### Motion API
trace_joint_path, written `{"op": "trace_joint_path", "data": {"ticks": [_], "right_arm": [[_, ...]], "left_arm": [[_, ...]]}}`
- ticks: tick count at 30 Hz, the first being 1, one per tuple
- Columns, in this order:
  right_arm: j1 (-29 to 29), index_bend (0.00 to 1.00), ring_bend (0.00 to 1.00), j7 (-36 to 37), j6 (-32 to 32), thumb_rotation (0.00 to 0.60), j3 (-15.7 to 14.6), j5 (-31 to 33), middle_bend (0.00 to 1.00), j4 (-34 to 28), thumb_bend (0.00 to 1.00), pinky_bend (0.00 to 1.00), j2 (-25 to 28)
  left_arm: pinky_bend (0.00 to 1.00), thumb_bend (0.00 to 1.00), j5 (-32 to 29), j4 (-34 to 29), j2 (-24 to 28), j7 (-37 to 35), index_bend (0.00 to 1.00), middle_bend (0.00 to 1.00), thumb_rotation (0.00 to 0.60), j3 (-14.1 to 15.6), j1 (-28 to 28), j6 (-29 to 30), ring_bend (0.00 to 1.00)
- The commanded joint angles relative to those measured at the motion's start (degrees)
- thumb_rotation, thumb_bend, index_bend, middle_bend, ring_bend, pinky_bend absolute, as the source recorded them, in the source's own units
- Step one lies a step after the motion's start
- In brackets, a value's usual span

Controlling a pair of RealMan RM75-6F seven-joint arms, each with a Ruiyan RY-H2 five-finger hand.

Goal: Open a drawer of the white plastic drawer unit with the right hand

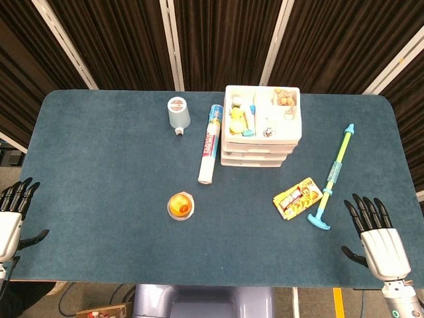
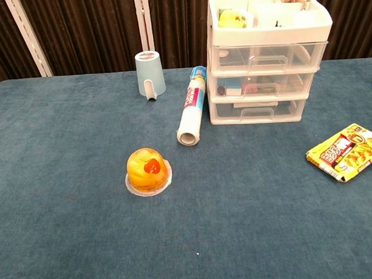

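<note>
At the far edge of the desk (image 1: 99, 199), a bit right of the middle, sits the white drawer unit (image 1: 262, 126) in the head view. Its top tray is full of small things. The right hand (image 1: 374, 238) rests at the near right corner, fingers spread apart, holding nothing and well apart from the unit. The left hand (image 1: 13, 212) is at the near left edge, also spread and holding nothing. Between the right hand and the unit lie a yellow snack pack (image 1: 297, 197) and a blue and green water squirter (image 1: 333, 177) (best to go over them, not through them). A rolled tube (image 1: 210, 144) lies just left of the unit.

In the chest view, no hands show. The unit has three see-through drawers, all shut. Each has a little handle in the middle of its front, like the bottom drawer handle (image 2: 258, 113). To do this well, I think the right hand should reach forward, hook its fingers under one handle and pull straight toward the near edge, slowly, since the light unit may slide. The orange jelly cup (image 2: 148, 170) and pale blue cup (image 2: 150, 74) sit off to the left.
</note>
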Motion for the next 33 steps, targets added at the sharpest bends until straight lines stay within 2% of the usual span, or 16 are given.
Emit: {"op": "trace_joint_path", "data": {"ticks": [1,20,25,27,28,30,32,33], "right_arm": [[-0.3,0.0,0.0,0.9,-0.6,0.6,0.9,0.6,0.0,0.7,0.1,0.01,-0.5],[-1.0,0.0,0.0,0.3,-6.3,0.6,3.4,3.4,0.0,-2.0,0.1,0.01,-0.1],[-0.9,0.0,0.0,2.3,-7.3,0.6,4.1,3.8,0.0,-3.9,0.11,0.02,0.1],[-0.3,0.0,0.0,4.1,-8.1,0.6,5.0,4.2,0.0,-5.9,0.13,0.09,0.2],[0.0,0.0,0.04,4.7,-8.6,0.6,5.4,4.6,0.03,-6.7,0.14,0.19,0.2],[1.0,0.0,0.23,6.5,-10.2,0.6,6.9,6.2,0.2,-9.1,0.18,0.45,0.1],[2.6,0.0,0.53,8.5,-12.0,0.6,9.2,8.5,0.5,-11.9,0.24,0.72,-0.3],[3.4,0.0,0.61,9.3,-13.2,0.6,10.3,10.1,0.58,-13.3,0.26,0.77,-0.6]], "left_arm": [[0.09,0.04,-0.5,0.1,-0.1,0.3,0.0,0.0,0.6,0.0,-0.2,-0.7,0.0],[0.09,0.04,-0.4,-0.5,0.6,-0.5,0.0,0.0,0.6,0.3,-0.2,-1.3,0.0],[0.09,0.04,0.3,-0.4,0.4,-0.3,0.0,0.0,0.6,0.5,-0.1,-0.8,0.0],[0.09,0.04,0.5,-0.3,0.3,-0.3,0.0,0.0,0.6,0.4,-0.1,-0.5,0.0],[0.09,0.04,0.5,-0.2,0.3,-0.4,0.0,0.0,0.6,0.4,0.0,-0.5,0.0],[0.09,0.04,0.5,-0.1,0.2,-0.5,0.0,0.0,0.6,0.4,-0.1,-0.5,0.0],[0.09,0.04,0.4,-0.1,0.1,-0.4,0.0,0.0,0.6,0.4,-0.1,-0.7,0.0],[0.09,0.04,0.4,-0.1,0.1,-0.3,0.0,0.0,0.6,0.4,-0.2,-0.7,0.0]]}}
